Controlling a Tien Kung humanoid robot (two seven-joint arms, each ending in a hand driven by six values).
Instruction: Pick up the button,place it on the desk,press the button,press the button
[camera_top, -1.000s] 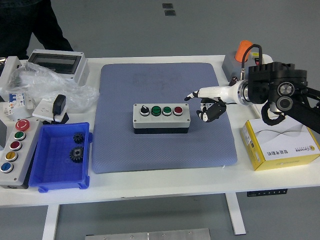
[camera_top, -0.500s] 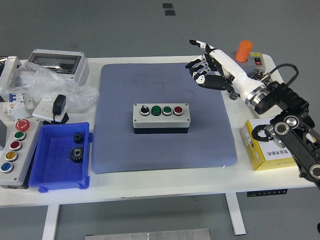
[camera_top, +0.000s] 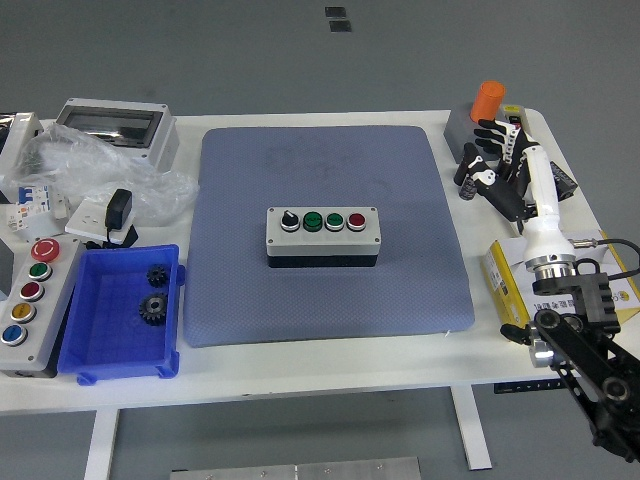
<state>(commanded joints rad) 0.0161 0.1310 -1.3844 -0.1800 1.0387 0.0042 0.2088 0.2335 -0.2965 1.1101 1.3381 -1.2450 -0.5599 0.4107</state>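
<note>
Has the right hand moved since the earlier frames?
Yes. The right hand has pulled back right, away from the button box, off the blue mat.

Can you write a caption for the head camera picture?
Button box on blue mat; right hand open off the mat to the right.

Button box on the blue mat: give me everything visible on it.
The button box is a light grey rectangular housing on a darker base, plastic by the look. Its top carries a row of four controls: a black selector knob, two green buttons, one red. It sits flat near the middle of the blue mat, long side facing the camera. No hand touches it.
</note>
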